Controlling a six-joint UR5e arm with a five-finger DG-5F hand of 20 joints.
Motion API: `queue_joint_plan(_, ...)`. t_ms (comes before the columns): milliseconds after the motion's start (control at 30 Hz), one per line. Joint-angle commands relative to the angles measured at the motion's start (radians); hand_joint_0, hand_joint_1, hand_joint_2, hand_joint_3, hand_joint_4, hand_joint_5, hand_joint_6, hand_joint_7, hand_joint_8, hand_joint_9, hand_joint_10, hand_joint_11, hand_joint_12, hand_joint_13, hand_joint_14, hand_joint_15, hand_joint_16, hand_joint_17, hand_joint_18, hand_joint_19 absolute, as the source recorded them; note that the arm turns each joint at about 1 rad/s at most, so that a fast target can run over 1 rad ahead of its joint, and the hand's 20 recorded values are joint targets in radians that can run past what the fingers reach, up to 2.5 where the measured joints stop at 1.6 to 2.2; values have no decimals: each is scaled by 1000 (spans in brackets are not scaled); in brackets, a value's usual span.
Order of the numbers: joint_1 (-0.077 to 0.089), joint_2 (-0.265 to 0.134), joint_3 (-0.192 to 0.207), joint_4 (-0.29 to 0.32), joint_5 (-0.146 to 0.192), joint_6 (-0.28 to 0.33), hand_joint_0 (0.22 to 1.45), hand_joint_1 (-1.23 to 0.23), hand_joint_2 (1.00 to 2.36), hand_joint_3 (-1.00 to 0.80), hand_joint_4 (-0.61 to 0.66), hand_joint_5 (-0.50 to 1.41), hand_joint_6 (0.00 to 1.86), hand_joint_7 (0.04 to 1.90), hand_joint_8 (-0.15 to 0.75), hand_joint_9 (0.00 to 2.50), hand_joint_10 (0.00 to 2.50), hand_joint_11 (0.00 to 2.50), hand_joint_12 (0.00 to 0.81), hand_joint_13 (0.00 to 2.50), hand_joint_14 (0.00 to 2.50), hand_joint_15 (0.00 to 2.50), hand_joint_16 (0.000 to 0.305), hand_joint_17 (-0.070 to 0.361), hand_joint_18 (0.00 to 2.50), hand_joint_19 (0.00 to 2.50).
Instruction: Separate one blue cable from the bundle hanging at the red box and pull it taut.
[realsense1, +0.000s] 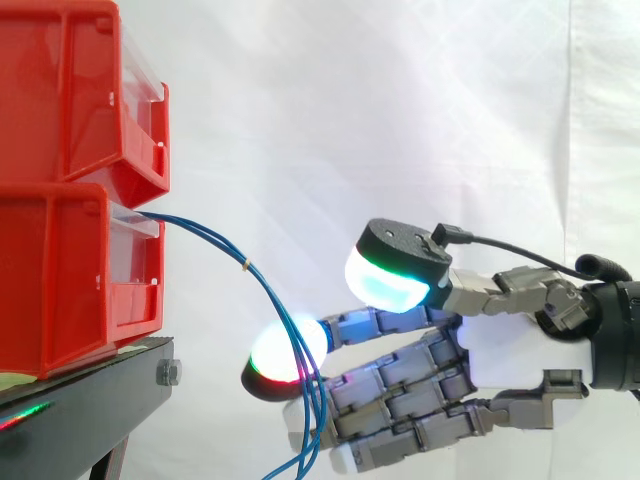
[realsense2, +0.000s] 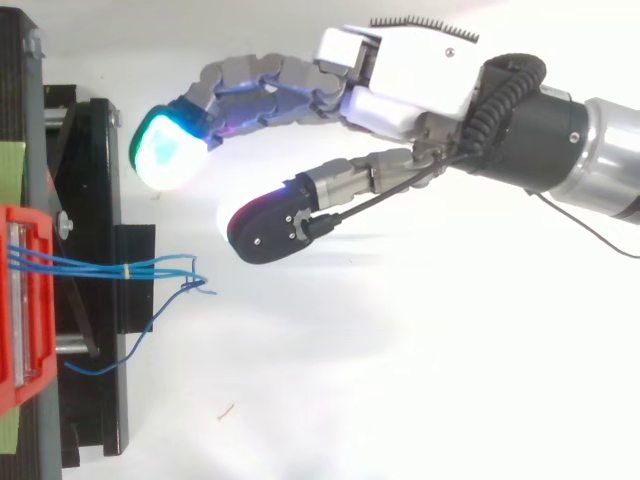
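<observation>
Several thin blue cables (realsense1: 262, 285) leave the lower red box (realsense1: 70, 280) and arc down to the right, bound by a small yellow tie. From above, the bundle (realsense2: 150, 268) juts out from the box (realsense2: 20, 300) and fans apart at its end. My hand (realsense1: 500, 350) reaches in from the right, open, with fingers stretched toward the box and the thumb raised above them. In the top view the hand (realsense2: 420, 60) lies beside the bundle, its cyan fingertip (realsense2: 165, 150) and thumb both apart from the cables. Nothing is held.
A second red bin (realsense1: 70, 90) is stacked on the lower one, both on a black stand (realsense1: 90, 400). One loose blue strand (realsense2: 110, 365) trails off across the stand. A white curtain hangs behind.
</observation>
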Motion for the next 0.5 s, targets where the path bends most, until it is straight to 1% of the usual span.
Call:
queue_joint_plan(0,1,-5,13,11,-11,-7,535,-664,1000,-500,183,-235,503,863,274,418,9,285,334,333,4,96,43,98,309,85)
queue_joint_plan(100,1,-6,13,12,-14,-9,535,-665,1000,-500,185,-235,503,868,275,420,9,290,337,356,4,113,44,98,330,101)
queue_joint_plan(167,1,-20,14,14,-14,-6,533,-662,1000,-500,185,-235,503,863,274,424,10,293,339,372,5,123,44,98,341,112)
queue_joint_plan(200,-1,-25,23,15,-14,-1,535,-659,1000,-500,185,-235,503,863,273,426,10,293,337,381,5,132,44,98,354,117)
queue_joint_plan(233,-2,-51,33,23,-22,10,535,-656,1000,-500,185,-235,503,863,275,432,10,307,337,389,5,134,44,98,361,128)
queue_joint_plan(267,-2,-61,53,23,-30,28,535,-653,1000,-500,185,-235,503,863,276,435,10,305,338,393,5,142,44,98,374,132)
queue_joint_plan(300,-2,-61,53,23,-30,28,535,-653,1000,-500,185,-235,503,863,276,435,10,309,338,393,5,139,44,98,376,132)
queue_joint_plan(333,-2,-74,63,23,-42,50,535,-653,1000,-500,187,-235,503,864,276,438,10,302,337,396,5,140,44,98,377,132)
queue_joint_plan(367,-2,-74,69,24,-59,76,535,-652,1000,-500,189,-235,503,866,276,438,10,310,336,401,5,141,44,98,380,139)
queue_joint_plan(467,-2,-74,69,23,-72,86,533,-609,1000,-500,195,-233,503,865,278,453,12,305,335,433,6,155,43,98,406,148)
